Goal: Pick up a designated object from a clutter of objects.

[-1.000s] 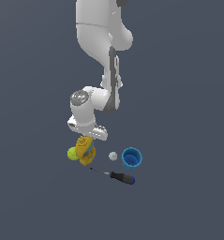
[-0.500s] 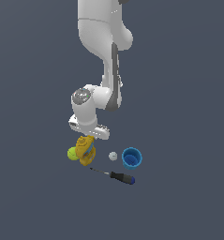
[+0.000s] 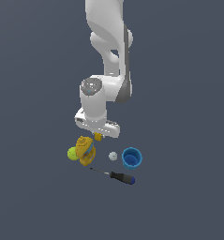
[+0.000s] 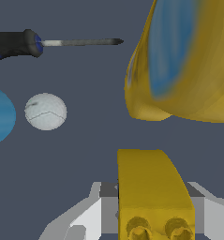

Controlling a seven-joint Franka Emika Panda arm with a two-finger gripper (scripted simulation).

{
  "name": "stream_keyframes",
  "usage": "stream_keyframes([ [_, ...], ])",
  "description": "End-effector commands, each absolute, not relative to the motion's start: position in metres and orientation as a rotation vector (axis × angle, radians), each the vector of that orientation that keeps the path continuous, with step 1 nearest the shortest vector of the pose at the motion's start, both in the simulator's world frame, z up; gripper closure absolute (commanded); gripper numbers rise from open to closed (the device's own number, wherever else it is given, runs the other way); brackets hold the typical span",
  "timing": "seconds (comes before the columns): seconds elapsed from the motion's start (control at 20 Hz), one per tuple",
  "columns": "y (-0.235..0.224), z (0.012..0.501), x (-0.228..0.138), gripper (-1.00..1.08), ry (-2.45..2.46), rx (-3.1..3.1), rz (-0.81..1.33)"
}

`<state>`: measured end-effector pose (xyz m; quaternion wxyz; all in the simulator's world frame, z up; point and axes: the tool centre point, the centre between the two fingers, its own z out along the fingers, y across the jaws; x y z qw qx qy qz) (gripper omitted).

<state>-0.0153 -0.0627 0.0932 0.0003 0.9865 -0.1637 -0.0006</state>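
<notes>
While the yellow brick (image 4: 153,192) sits clamped between the two pale fingers (image 4: 87,218), the gripper (image 3: 97,136) hangs just above the clutter, closed on its catch. In the exterior view the brick shows as a small yellow block under the hand, clear of the ground by the look of it, with the rounded yellow lump (image 3: 85,150) (the one with the blue patch) close beside. I'd lift straight up and slowly, keeping the squeeze firm, so the brick neither slips nor clips that lump. The white ball (image 3: 113,155), blue cup (image 3: 131,158) and screwdriver (image 3: 114,176) lie close together.
</notes>
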Motion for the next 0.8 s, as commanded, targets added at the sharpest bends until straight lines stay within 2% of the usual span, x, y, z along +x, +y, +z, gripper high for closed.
stream_keyframes([
  [0.0, -0.046, 0.115, -0.007, 1.08, -0.514, 3.097, 0.0],
  [0.75, 0.06, 0.253, 0.047, 1.08, -0.515, 3.095, 0.001],
])
